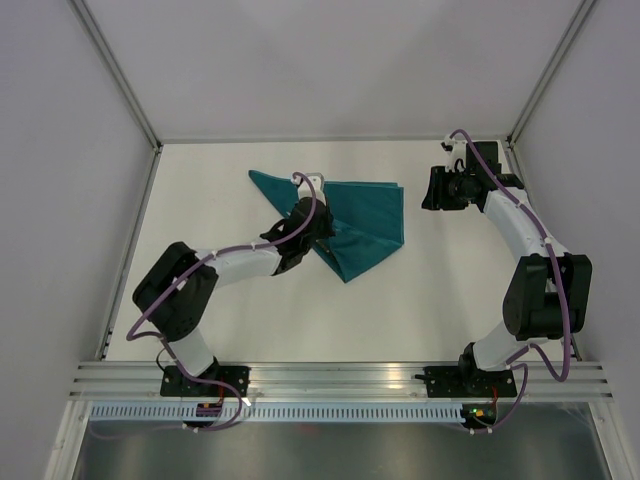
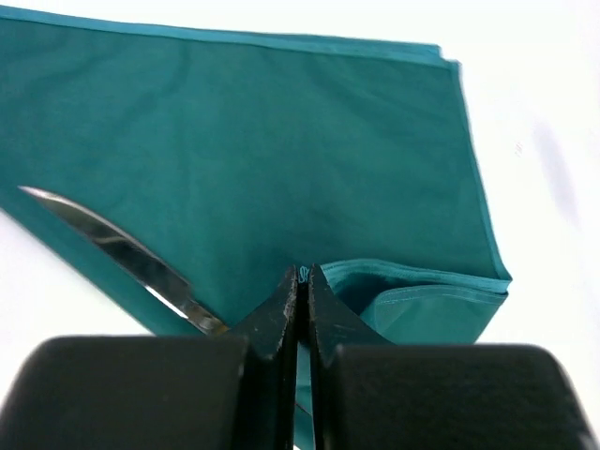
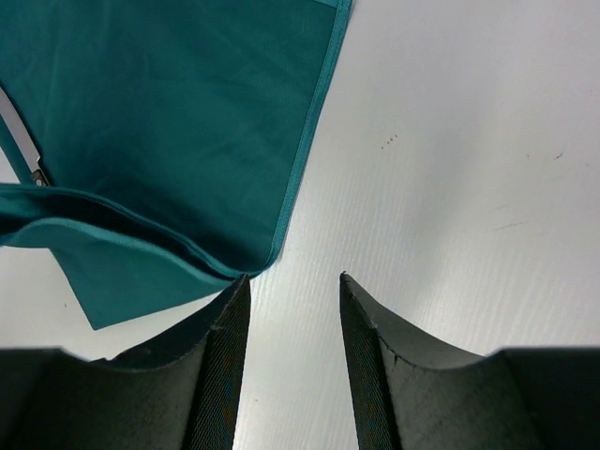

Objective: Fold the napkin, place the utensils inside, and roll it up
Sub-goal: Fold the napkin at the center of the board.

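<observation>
Napkin [image 1: 370, 225] edge is pinched tight in the left gripper [image 2: 304, 275]. All three views show the knife [image 2: 122, 253]. The right gripper [image 3: 294, 277] hangs open.

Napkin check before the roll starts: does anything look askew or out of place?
The napkin is folded unevenly: a lower flap sticks out past the upper layer's hem. The knife lies right along one edge, not centred.

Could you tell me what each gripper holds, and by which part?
The left gripper pinches the napkin at a folded edge; the right gripper, open, holds nothing.
</observation>
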Robot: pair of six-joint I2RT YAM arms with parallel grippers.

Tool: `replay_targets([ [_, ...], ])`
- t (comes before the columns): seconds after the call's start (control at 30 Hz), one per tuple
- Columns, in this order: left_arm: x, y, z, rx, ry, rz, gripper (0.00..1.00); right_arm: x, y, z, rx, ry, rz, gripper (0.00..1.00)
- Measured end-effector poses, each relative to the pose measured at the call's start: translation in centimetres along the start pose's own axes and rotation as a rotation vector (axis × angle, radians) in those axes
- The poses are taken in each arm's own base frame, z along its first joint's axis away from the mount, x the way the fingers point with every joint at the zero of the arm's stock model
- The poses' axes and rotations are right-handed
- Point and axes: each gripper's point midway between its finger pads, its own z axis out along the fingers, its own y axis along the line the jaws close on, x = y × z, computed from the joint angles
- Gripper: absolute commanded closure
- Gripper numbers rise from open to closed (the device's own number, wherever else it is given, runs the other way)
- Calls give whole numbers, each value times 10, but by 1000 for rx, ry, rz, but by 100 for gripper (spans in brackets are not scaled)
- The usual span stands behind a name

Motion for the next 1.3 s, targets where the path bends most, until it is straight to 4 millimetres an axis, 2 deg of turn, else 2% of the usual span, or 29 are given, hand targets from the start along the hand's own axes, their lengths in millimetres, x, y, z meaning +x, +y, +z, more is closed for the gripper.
replay_targets([
  [0.27, -31, 48, 12, -125, -13, -63, 98, 2, 0, 1, -3, 5, 1, 51],
  [0.47, -41, 70, 19, -180, -11, -89, 98, 2, 0, 1, -4, 6, -1, 51],
  [0.67, -34, 88, 33, -223, 17, -101, 98, 3, 1, 1, -6, 6, -2, 51],
  [0.97, -25, 102, 43, -249, 51, -122, 98, 3, 1, 1, -11, 6, -5, 51],
  [1.3, -28, 117, 50, -267, 55, -149, 98, 3, 1, 1, -12, 6, -6, 51],
])
